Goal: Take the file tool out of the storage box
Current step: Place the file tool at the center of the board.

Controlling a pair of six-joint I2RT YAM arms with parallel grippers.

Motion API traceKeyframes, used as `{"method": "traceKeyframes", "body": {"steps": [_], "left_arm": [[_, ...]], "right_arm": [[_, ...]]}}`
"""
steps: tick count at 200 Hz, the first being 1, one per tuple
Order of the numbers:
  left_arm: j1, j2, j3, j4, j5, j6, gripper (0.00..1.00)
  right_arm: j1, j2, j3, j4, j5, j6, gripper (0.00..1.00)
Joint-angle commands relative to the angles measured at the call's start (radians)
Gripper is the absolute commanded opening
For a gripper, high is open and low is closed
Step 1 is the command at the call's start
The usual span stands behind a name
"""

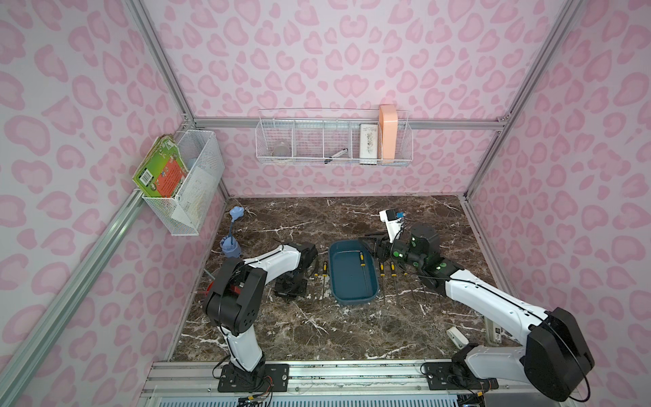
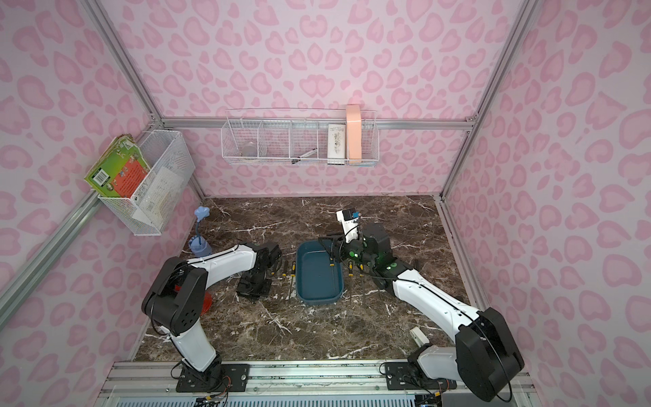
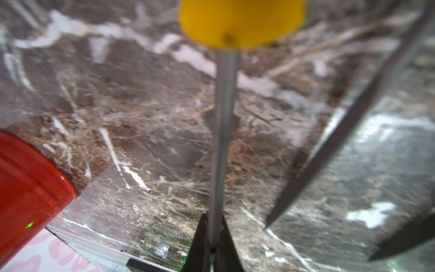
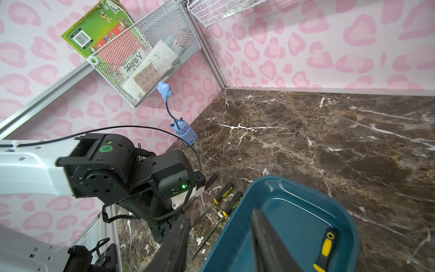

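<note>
The teal box point(image 1: 352, 299) sits between the arms, one file point(image 1: 361, 260) lying along its right wall (yellow-and-black handle toward the back). The right gripper point(image 4: 220, 214) hovers over the box's far right corner, jaws apart and empty. The left gripper point(image 3: 213, 226) is pinched on another file point(image 3: 223, 117) by its thin shaft, outside the box.

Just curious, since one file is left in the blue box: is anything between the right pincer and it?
Nothing visible stands between them. The right pincer hangs open above the far end of the box, and the file lies uncovered on the box floor, close along one wall, with nothing else inside.
</note>
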State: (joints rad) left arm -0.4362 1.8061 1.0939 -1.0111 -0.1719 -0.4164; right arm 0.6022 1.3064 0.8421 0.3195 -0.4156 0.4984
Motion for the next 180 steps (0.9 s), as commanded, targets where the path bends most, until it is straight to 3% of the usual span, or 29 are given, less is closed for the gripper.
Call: {"method": "traceKeyframes", "body": {"steps": [1, 61, 180], "left_arm": [[0.006, 0.048, 0.026, -0.044, 0.017, 0.03, 0.0], [0.026, 0.068, 0.081, -0.146, 0.0, 0.003, 0.0], [0.048, 0.137, 0.095, -0.145, -0.003, 0.01, 0.02]], "right_arm": [[0.002, -0.007, -0.001, 0.019, -0.015, 0.011, 0.43], [0.002, 0.001, 0.005, 0.021, -0.025, 0.017, 0.43], [0.002, 0.008, 0.01, 0.001, -0.033, 0.013, 0.43]]}}
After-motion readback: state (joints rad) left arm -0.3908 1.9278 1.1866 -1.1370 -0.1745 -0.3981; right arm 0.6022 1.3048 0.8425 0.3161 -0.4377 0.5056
